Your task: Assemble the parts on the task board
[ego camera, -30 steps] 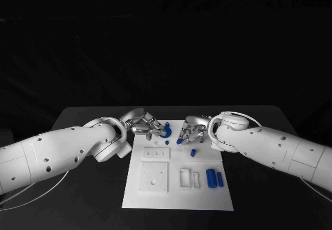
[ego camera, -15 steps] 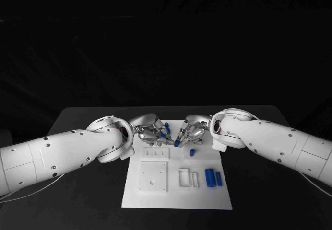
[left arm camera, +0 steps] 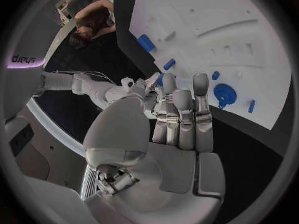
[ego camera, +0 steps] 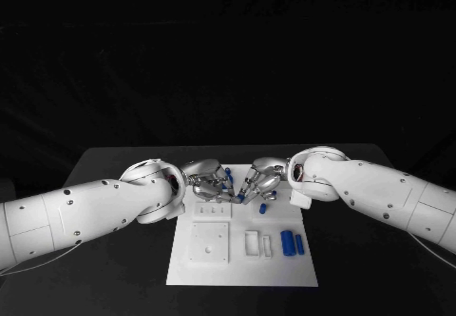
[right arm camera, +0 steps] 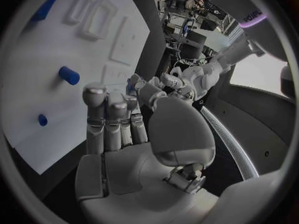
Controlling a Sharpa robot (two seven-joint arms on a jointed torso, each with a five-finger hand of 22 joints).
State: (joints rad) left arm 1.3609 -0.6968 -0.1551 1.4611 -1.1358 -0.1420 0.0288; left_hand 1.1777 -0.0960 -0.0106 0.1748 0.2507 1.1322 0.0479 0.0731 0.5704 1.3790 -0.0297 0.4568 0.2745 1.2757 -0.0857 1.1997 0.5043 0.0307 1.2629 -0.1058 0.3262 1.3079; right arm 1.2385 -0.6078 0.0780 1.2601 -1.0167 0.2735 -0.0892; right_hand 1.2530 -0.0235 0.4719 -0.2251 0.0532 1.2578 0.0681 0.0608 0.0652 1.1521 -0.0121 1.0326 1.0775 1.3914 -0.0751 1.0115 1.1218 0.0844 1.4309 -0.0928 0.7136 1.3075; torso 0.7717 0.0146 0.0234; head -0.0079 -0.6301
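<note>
The white task board [ego camera: 242, 263] lies mid-table. Over its far end my two hands meet fingertip to fingertip. My right hand [ego camera: 263, 179] pinches a small blue part [ego camera: 238, 195], which is also in the right wrist view [right arm camera: 131, 88] and the left wrist view [left arm camera: 161, 79]. My left hand [ego camera: 206, 180] reaches its fingertips [left arm camera: 169, 79] to the same part; whether it grips is hidden. A blue round disc [left arm camera: 223, 93] lies on the board under the left hand. A blue peg [ego camera: 228, 173] stands at the board's far edge.
A short blue cylinder [ego camera: 263, 209] lies just nearer than the hands. Two longer blue cylinders [ego camera: 288, 244] lie side by side at the board's right. White raised blocks [ego camera: 211, 242] and a frame [ego camera: 255, 243] sit on the board's near half. Black table [ego camera: 114, 263] surrounds it.
Both hands have closed in toward each other over the board's far end. The right hand carried the small blue part leftward until the left fingertips met it.
</note>
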